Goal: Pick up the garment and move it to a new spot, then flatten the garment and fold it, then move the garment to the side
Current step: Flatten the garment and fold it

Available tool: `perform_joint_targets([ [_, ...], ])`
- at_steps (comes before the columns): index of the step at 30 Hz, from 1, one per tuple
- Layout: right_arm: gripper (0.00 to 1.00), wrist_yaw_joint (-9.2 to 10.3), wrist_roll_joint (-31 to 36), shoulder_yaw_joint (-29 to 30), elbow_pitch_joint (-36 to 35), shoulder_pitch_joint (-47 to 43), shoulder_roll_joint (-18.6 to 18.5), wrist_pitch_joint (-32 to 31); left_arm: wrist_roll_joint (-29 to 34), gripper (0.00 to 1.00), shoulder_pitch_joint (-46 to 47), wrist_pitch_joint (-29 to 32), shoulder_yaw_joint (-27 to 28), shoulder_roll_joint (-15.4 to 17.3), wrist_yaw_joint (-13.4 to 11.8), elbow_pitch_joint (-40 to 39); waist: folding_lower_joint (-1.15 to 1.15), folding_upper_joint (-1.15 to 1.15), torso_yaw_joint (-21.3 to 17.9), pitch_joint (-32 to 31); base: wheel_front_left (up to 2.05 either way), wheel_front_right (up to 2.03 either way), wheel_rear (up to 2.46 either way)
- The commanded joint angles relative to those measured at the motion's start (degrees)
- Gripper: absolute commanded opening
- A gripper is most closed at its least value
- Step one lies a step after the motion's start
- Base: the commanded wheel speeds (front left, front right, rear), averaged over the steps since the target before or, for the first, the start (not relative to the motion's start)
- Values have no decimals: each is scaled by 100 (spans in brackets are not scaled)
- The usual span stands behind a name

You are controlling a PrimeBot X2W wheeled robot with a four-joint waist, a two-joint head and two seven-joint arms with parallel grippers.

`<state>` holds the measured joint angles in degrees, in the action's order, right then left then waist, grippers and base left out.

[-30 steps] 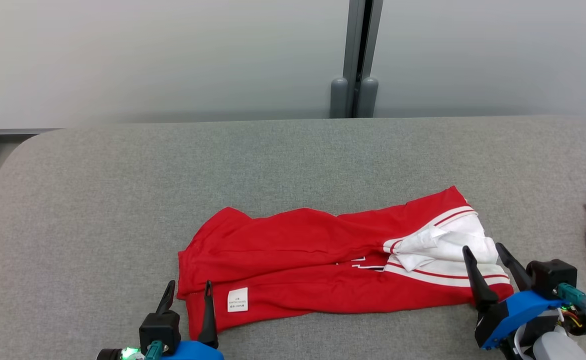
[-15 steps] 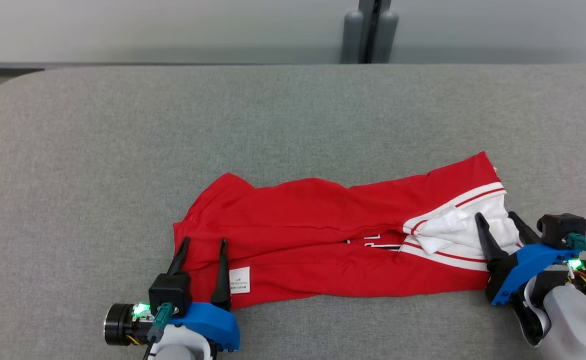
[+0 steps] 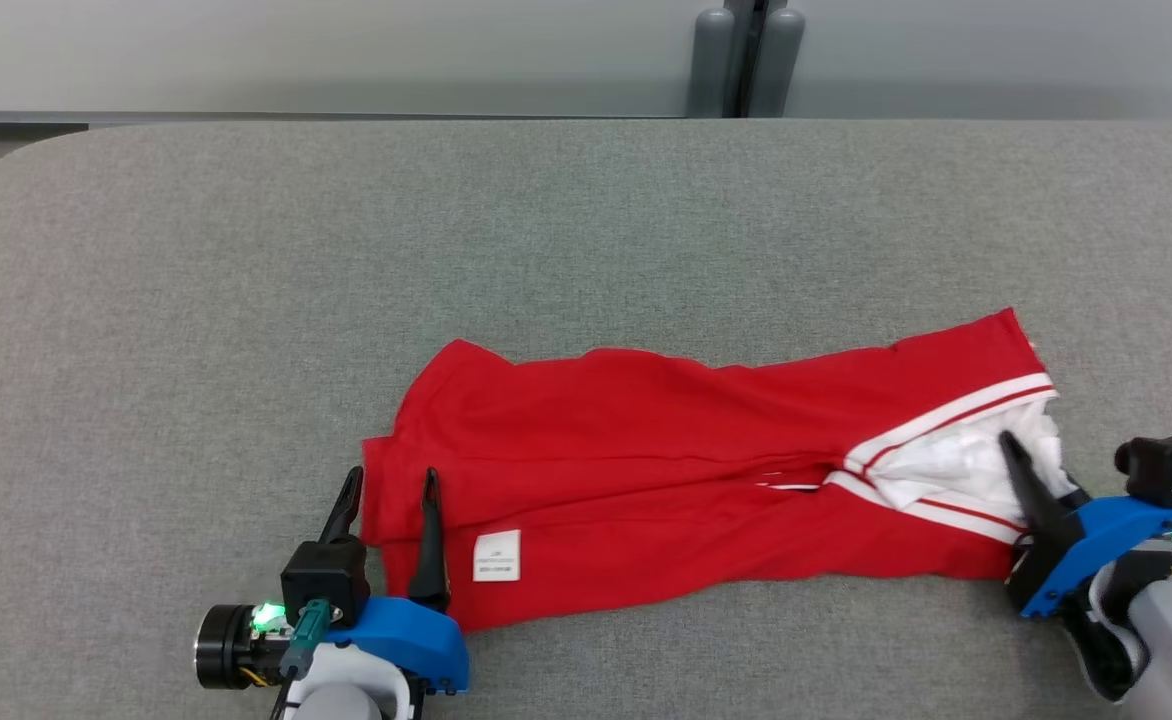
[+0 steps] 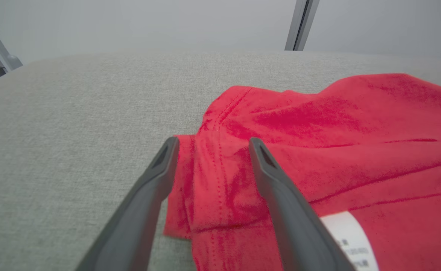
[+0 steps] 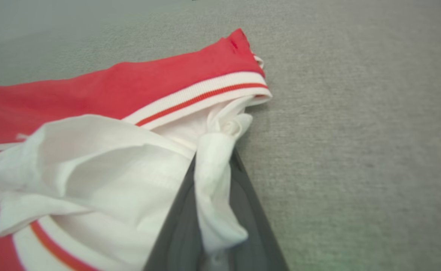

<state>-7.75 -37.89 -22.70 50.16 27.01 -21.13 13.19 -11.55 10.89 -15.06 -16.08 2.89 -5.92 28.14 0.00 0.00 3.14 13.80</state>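
Right gripper (image 3: 1008, 442), in the head view, has its two dark fingers pinched together on the white inner cloth at the right end of the garment (image 3: 666, 470). That garment is red, soft and knit-looking, trimmed with white bands and thin red stripes. It lies lengthwise and creased on the grey woven table (image 3: 346, 250). The left gripper (image 3: 393, 475) stands wide apart at the garment's left end, one finger just off the edge and the other over the red cloth, gripping nothing. A white rectangular care label (image 3: 497, 556) sits on the garment just right of that gripper. Beyond the garment, past the table's far edge, rises a grey post (image 3: 746, 60).

From the left wrist, the left gripper (image 4: 213, 145) straddles the garment's (image 4: 356, 124) stitched, folded corner. The label (image 4: 350, 241) lies beside the right finger, and coarse table fabric (image 4: 73, 113) stretches left of the garment.

From the right wrist, the right gripper (image 5: 213, 165) clamps a twisted strip of thin white cloth, which drapes down between its grey fingers (image 5: 250, 226). The garment's (image 5: 130, 86) ribbed striped band curves above, with bare table (image 5: 356, 113) to its right.
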Motion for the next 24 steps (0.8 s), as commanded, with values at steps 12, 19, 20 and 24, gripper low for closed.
perform_joint_targets([
  [12, 0, 26, 532, 939, -1524, -371, 1, 201, -224, 100, -154, -14, -119, 7, 78, 139, 0, 0, -84, -401, 0, 0, 0],
  [19, 0, 26, 352, 116, -2726, -633, 252, 201, -370, 100, -262, -14, -367, 9, 148, 223, 0, 0, 180, -553, 0, 0, 0],
  [20, 0, 26, 298, -49, -2780, -610, 255, 201, -399, 100, -276, -14, -411, 7, 154, 236, 0, 0, 247, -566, 0, 0, 0],
  [24, 0, 26, 51, -678, -2839, -393, 344, 166, -465, 100, -279, -14, -619, 5, 170, 272, 0, 0, 613, -565, 0, 0, 0],
])
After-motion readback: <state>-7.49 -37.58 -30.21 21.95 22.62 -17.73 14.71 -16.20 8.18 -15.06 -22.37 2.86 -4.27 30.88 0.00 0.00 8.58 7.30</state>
